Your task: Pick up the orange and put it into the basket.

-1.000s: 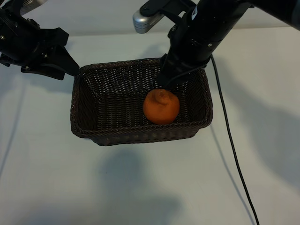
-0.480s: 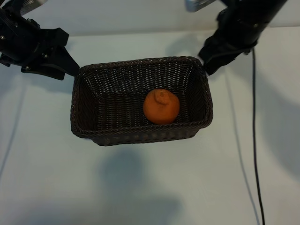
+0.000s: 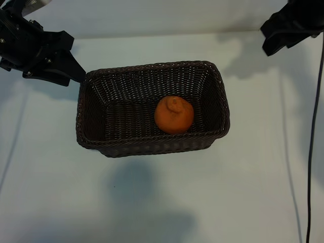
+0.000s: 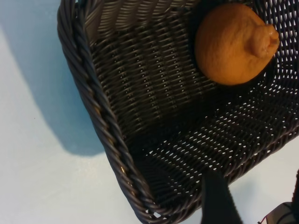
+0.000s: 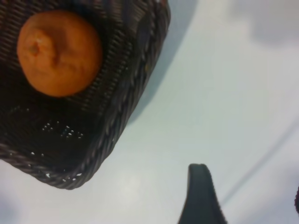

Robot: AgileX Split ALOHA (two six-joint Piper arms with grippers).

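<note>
Orange [image 3: 173, 115] sits inside the basket [image 3: 152, 147], on its floor toward the 4 o'clock part, near the front wall and resting knobbly end up. Nothing touches it. The basket stands on the pale bench [image 3: 152, 202]. At 10 o'clock, the left pincer [image 3: 76, 73] hangs just beside the basket's far left corner, its fingers [image 4: 217, 196] parted and holding nothing. At 2 o'clock, the right pincer [image 3: 273, 43] is well apart from the basket, over bare bench, its fingers [image 5: 200, 196] likewise parted and empty. 1 thin dark cable [image 3: 311, 152] trails down the right side.
</note>
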